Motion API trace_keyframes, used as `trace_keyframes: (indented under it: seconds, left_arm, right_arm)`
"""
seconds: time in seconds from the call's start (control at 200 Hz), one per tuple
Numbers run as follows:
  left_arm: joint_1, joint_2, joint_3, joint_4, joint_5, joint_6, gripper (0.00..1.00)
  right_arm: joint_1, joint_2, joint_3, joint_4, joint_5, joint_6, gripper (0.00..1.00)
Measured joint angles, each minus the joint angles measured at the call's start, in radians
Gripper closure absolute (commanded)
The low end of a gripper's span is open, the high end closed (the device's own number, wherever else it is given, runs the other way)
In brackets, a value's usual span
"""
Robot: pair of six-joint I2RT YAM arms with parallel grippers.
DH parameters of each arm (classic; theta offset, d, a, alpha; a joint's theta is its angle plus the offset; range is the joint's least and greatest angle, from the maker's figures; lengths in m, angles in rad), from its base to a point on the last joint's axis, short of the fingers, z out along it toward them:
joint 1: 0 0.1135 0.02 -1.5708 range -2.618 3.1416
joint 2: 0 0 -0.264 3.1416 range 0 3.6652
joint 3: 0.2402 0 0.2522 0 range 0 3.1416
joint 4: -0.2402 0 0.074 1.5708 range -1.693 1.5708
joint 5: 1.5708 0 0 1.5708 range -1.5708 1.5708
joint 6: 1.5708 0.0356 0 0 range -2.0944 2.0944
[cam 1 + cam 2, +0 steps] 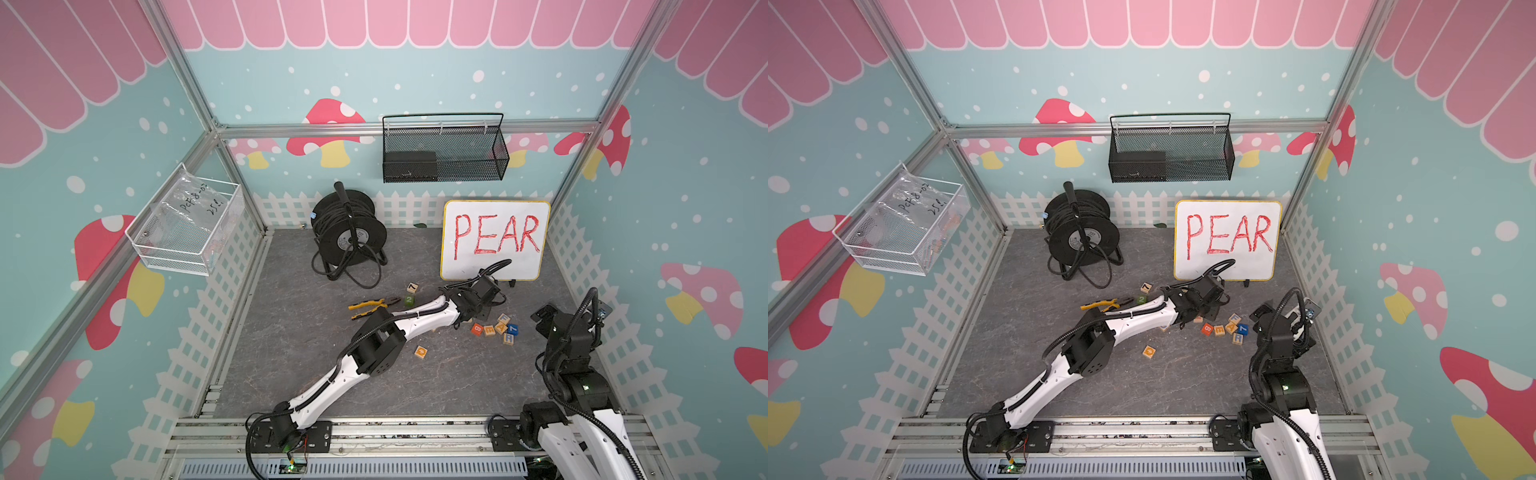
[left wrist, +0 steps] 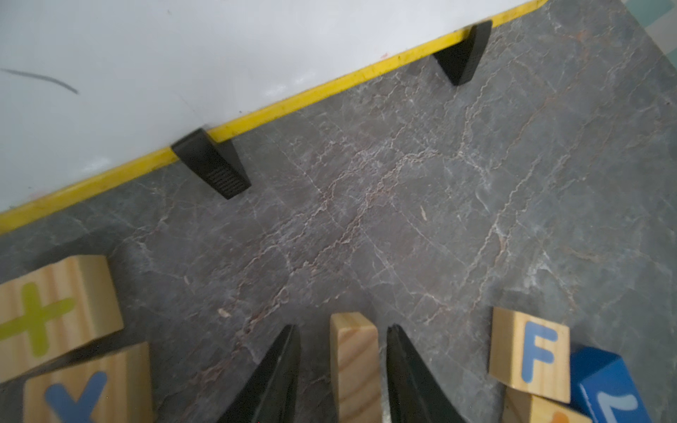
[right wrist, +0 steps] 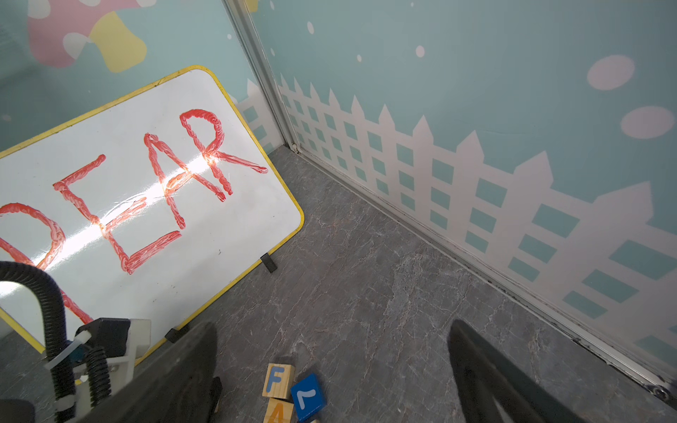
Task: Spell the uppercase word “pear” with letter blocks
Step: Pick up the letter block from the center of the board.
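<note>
The left hand point(image 2: 342, 328) straddles a pale block point(image 2: 353, 362), letter hidden, fingers point(image 2: 278, 373) just clear of its sides, likely lining up a grip. Just right of it on the desk point(image 1: 457, 374) cluster block E point(image 1: 489, 330), block A point(image 1: 500, 328) and block R point(image 1: 508, 339); the right hand point(image 3: 331, 326) gapes empty.

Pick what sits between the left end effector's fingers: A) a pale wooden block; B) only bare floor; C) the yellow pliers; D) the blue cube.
A: in the left wrist view a pale wooden block stands between the fingers of the left end effector, with a gap showing beside it.
</note>
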Motion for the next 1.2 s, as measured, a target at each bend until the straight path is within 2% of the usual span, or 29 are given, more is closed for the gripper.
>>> trace_keyframes:
  seconds: [0.525, 0.716, 0.976, 1.201]
  left_arm:
    - [0.000, 0.002, 0.005, -0.006, 0.004, 0.000, 0.75]
    - [0.000, -0.009, -0.018, 0.003, 0.016, 0.000, 0.77]
    - [0.004, -0.182, -0.264, 0.061, 0.045, -0.019, 0.81]
    - [0.030, -0.494, -0.597, 0.195, 0.082, -0.097, 0.83]
  right_arm:
    - [-0.005, 0.008, 0.000, 0.001, 0.000, 0.000, 0.00]
    - [-0.005, 0.008, 0.000, 0.001, 0.000, 0.000, 0.01]
    - [-0.005, 0.008, 0.000, 0.004, 0.000, -0.002, 0.01]
    - [-0.005, 0.007, 0.000, 0.004, -0.010, -0.011, 0.01]
